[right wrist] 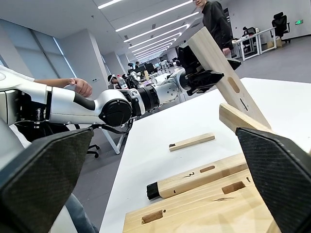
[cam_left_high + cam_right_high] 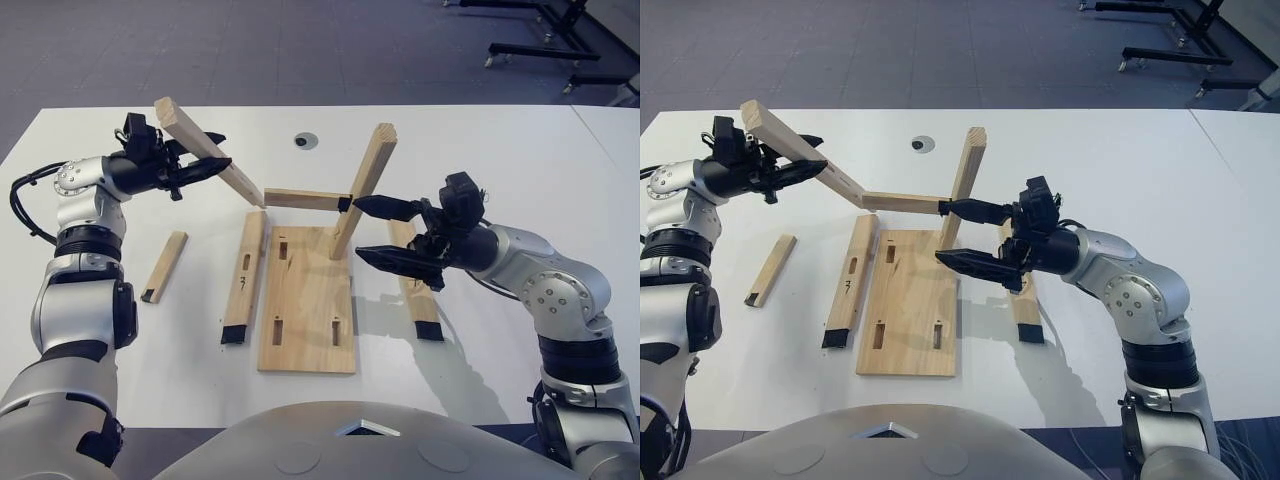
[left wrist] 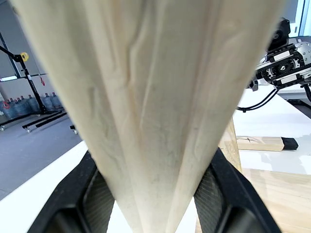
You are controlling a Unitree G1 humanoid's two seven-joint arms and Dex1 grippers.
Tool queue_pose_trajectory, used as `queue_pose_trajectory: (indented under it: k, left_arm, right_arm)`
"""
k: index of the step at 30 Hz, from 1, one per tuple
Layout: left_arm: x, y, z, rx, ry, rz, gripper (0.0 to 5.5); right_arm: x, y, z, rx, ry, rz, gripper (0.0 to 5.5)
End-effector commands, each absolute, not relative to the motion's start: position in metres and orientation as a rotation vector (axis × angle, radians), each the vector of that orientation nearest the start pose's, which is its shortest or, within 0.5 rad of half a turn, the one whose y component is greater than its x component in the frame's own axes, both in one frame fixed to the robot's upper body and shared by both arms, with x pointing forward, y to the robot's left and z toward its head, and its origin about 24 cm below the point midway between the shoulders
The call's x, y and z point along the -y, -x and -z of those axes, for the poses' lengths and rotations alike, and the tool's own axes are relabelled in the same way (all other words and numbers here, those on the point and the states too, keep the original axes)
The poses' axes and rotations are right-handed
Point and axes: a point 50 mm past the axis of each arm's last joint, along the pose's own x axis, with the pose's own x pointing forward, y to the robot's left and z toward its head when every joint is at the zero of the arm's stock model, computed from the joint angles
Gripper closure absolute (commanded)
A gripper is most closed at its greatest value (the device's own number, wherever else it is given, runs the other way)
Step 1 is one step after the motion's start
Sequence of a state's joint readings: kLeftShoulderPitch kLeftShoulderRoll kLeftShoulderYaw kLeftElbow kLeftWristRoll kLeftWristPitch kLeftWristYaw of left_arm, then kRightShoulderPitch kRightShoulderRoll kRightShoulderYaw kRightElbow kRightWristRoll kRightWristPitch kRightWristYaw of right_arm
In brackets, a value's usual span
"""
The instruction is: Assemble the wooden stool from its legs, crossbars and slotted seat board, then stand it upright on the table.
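My left gripper (image 2: pixel 222 150) is shut on a wooden leg (image 2: pixel 205 148), holding it tilted in the air at the back left; the leg (image 3: pixel 155 97) sits between its dark pads (image 3: pixel 73 194). A crossbar (image 2: pixel 303 199) runs from near that leg's lower end, not yet joined to it, to a second leg (image 2: pixel 366 180), which stands tilted in the slotted seat board (image 2: pixel 308 310). My right gripper (image 2: pixel 357 229) is open just right of this standing leg, its upper fingertip near the crossbar's dark end. The right wrist view shows its wide-apart fingers (image 1: pixel 39 179) over the seat board (image 1: pixel 204 204).
Loose parts lie flat on the white table (image 2: pixel 520 160): a short crossbar (image 2: pixel 165 265) at the left, a dark-tipped leg (image 2: pixel 245 275) beside the board, and another leg (image 2: pixel 420 300) under my right gripper. A round hole (image 2: pixel 306 140) marks the table's back.
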State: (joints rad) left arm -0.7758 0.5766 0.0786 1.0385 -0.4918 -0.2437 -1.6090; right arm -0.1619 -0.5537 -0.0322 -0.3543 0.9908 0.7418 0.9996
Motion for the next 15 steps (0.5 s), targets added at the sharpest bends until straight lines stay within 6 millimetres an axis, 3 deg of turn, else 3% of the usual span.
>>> queue_pose_trajectory:
  k: [1, 7, 15]
  left_arm:
    - [-0.251, -0.328, -0.128, 0.11, -0.043, 1.262, 3.46]
    - [-0.246, -0.331, -0.147, 0.188, 0.018, 1.306, 3.46]
    - [-0.228, -0.322, -0.141, 0.061, 0.145, 1.461, 3.46]
  right_arm:
    - [0.155, -0.224, -0.144, -0.159, -0.412, -1.428, 0.1]
    - [0.157, -0.222, -0.141, -0.191, -0.422, -1.435, 0.1]
    - [0.155, -0.22, -0.139, -0.214, -0.428, -1.452, 0.1]
